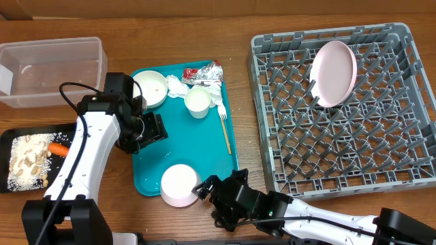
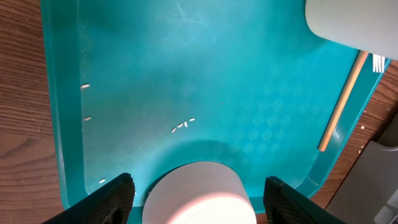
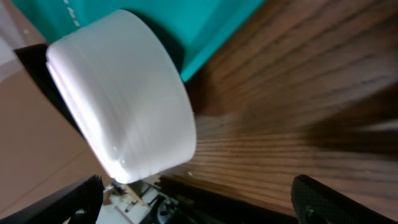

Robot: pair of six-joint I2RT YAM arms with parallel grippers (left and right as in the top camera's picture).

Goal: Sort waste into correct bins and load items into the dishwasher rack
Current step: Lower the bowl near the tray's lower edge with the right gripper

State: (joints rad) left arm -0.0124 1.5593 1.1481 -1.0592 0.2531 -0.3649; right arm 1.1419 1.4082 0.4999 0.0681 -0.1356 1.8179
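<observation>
Status: partly done. Plate (image 1: pixel 334 73) is standing in dishwasher rack (image 1: pixel 409 102). Carrot (image 1: pixel 59 148) & food bits (image 1: pixel 26 162) are lying in black tray (image 1: pixel 20 131).

Still waiting on teal tray (image 1: pixel 184 143):
- napkins (image 1: pixel 178 85)
- foil wrapper (image 1: pixel 204 73)
- cup (image 1: pixel 198 102)
- fork (image 1: pixel 223 126)
- bowl (image 1: pixel 153 87)
- upturned bowl (image 1: pixel 180 184)

Left gripper (image 1: pixel 158 129) is hovering spread, empty. Right gripper (image 1: pixel 203 190) is gaping beside upturned bowl, not gripping.

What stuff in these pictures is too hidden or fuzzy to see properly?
- Overhead: the left arm covers the right end of the black tray, hiding whatever lies there.
- Left wrist: the bottom edge cuts off the bowl; the top corner cuts off the cup.
- Right wrist: that bowl is close and blurred; its inside cannot be seen.
- Overhead: the fork has tines too small to count.
</observation>
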